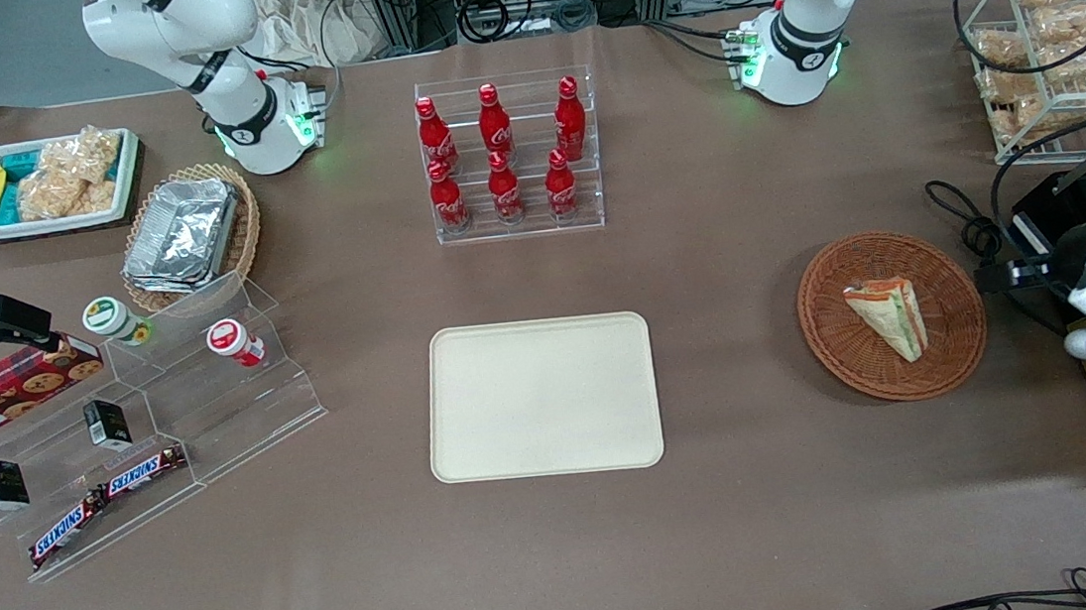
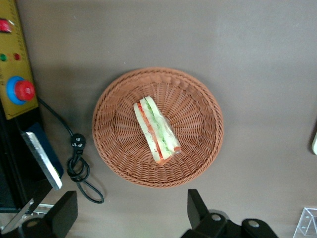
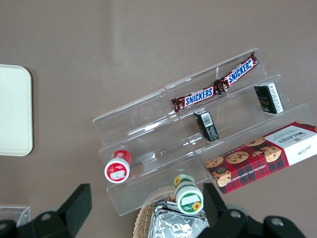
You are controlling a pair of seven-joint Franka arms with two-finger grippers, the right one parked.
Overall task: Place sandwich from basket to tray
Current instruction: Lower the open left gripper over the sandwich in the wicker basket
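**A:** ok so where's this at? Starting nearest the front camera: the tray (image 1: 542, 397) sits bare on the brown table (image 1: 568, 562), nothing on it. Looks like the job is barely started, no?

**B:** yep, I'd call it the approach step. The sandwich (image 1: 888, 317) is lying in the round basket (image 1: 830, 337), which is at about 3 o'clock from the tray, well apart, toward the working arm's end of the table. In the wrist view the sandwich (image 2: 156, 130) lies on its side near the middle of the basket (image 2: 198, 94), long edge running roughly 11 to 5 o'clock, filling layers facing up.

**A:** and the gripper?

**B:** the gripper (image 2: 131, 215) hangs high above the table, not touching anything. Fingers spread wide, nothing between them.

**A:** so next move?

**B:** my guess: slide over the sandwich, turn the wrist so the fingers straddle the narrow width of the wedge, drop down, pinch gently since it's soft bread in wrap. Then carry it toward 9 o'clock to the tray. Farther off, the cola bottle rack (image 1: 509, 154) is at 12 o'clock from the tray, out of the way.
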